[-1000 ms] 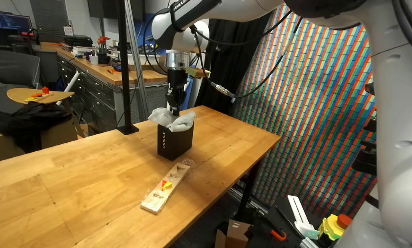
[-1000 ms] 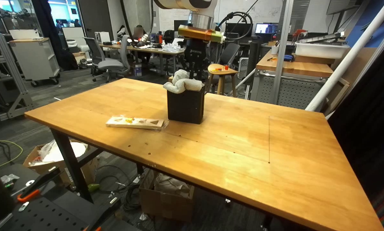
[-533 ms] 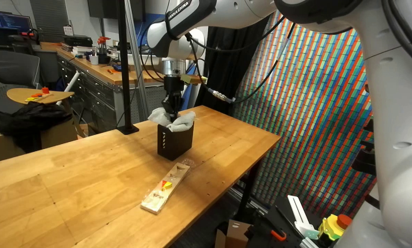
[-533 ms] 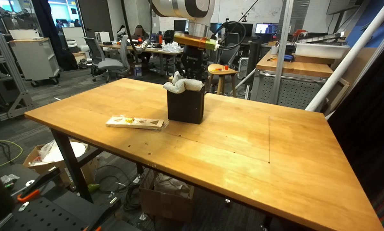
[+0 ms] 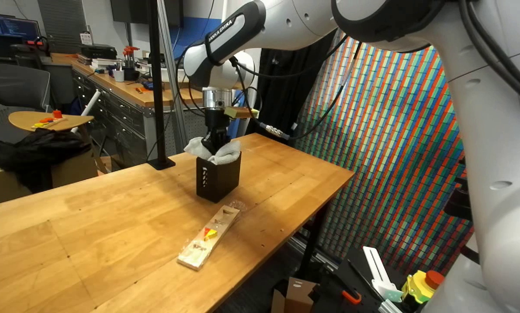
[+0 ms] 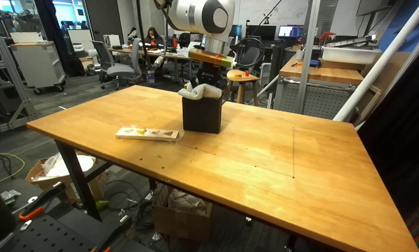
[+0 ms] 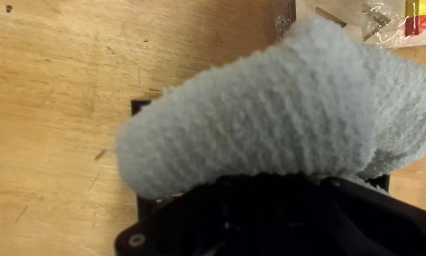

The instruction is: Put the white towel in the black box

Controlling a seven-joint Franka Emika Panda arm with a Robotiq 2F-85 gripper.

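Your gripper (image 5: 215, 145) points down among the folds of the towel (image 7: 255, 117), tips hidden, so you cannot tell whether it grips. The towel sits in the mouth of the box (image 6: 202, 117), bulging above the rim. In an exterior view, the board (image 6: 148, 134) lies on the table (image 6: 265, 154) at eight o'clock from the box.

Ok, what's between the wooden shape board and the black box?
In an exterior view: loose clear plastic wrap off the shape board, then a strip of wooden tabletop before the black box.
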